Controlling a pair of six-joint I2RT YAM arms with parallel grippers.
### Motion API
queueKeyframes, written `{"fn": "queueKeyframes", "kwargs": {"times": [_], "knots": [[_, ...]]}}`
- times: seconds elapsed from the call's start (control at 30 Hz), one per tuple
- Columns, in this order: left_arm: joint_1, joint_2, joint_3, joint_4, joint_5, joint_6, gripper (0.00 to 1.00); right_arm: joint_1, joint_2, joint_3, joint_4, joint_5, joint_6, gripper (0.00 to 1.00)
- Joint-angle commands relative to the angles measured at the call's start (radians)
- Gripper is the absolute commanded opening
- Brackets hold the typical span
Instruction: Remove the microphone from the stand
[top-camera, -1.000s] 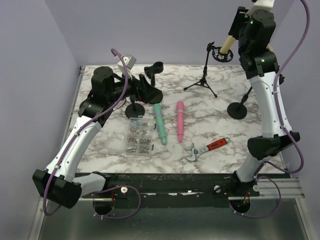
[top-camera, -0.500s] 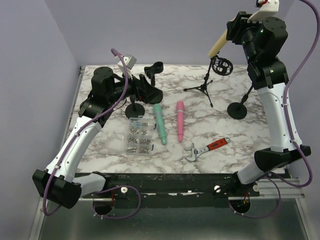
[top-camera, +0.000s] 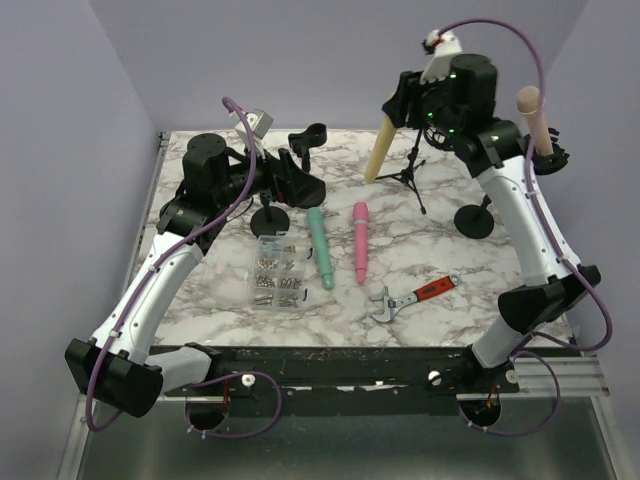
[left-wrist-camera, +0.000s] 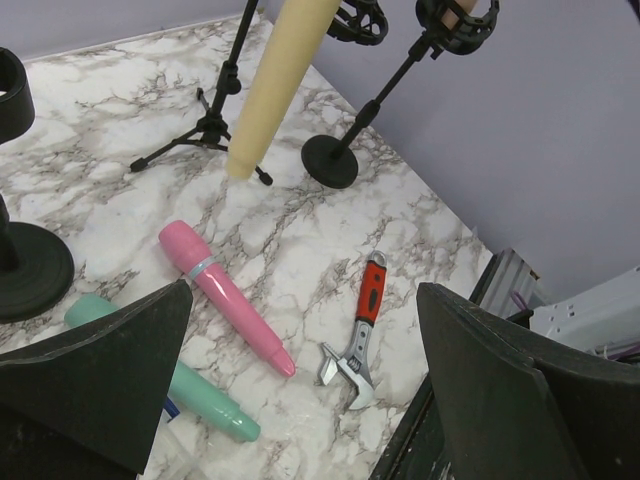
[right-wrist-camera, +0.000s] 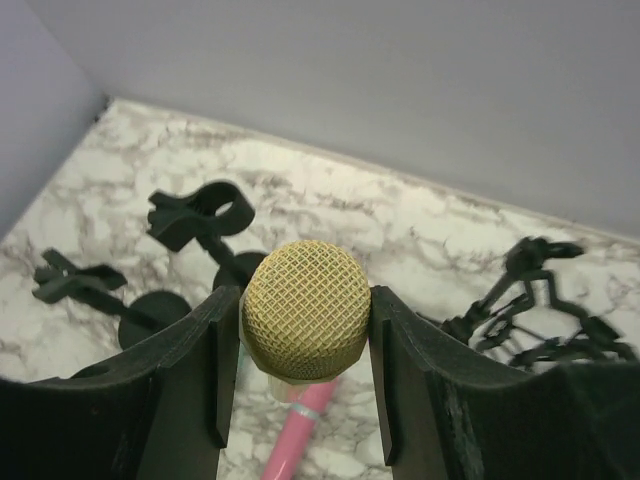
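The marbled table (top-camera: 200, 300) fills the top view. The right arm (top-camera: 530, 230) stands at 3 o'clock. At 1 o'clock the right end effector (top-camera: 402, 104) is clamped on the cream microphone (top-camera: 378, 152), which hangs tilted in the air, out of the tripod stand (top-camera: 405, 172) beside it. In the wrist view we see its mesh head (right-wrist-camera: 305, 310) pinched between both fingers (right-wrist-camera: 195, 370); the handle is hidden below. The left end effector (left-wrist-camera: 305, 300) gapes wide and empty over a round-base stand (top-camera: 272, 216) at 10 o'clock, whose top the arm covers. At 3 o'clock another stand (top-camera: 478, 220) carries a beige microphone (top-camera: 528, 110), partly behind the right arm. Near centre lie a screw box (top-camera: 278, 272), a green microphone (top-camera: 320, 248), a pink microphone (top-camera: 359, 242) and a wrench (top-camera: 412, 297), too small for us to read any lettering.
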Motion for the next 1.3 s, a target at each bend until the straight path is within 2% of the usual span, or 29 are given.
{"fn": "queueKeyframes", "kwargs": {"times": [0.0,0.1,0.33,0.5,0.87,1.27], "knots": [[-0.007,0.008,-0.006,0.014,0.021,0.0,0.99,0.176,0.095,-0.009,-0.18,0.208,-0.07,0.01],[-0.006,0.013,-0.006,0.014,0.021,0.0,0.99,0.221,0.144,-0.018,-0.248,0.324,-0.063,0.01],[-0.007,0.026,-0.002,0.013,0.033,-0.007,0.98,0.222,0.186,-0.112,-0.334,0.369,0.019,0.01],[-0.007,0.031,-0.002,0.011,0.033,-0.006,0.99,0.222,0.252,-0.194,-0.333,0.438,0.082,0.01],[-0.007,0.036,-0.003,0.01,0.03,-0.003,0.99,0.195,0.457,-0.098,-0.349,0.47,0.189,0.01],[-0.007,0.035,-0.003,0.005,0.027,0.003,0.98,0.161,0.636,0.023,-0.305,0.469,0.208,0.01]]}}
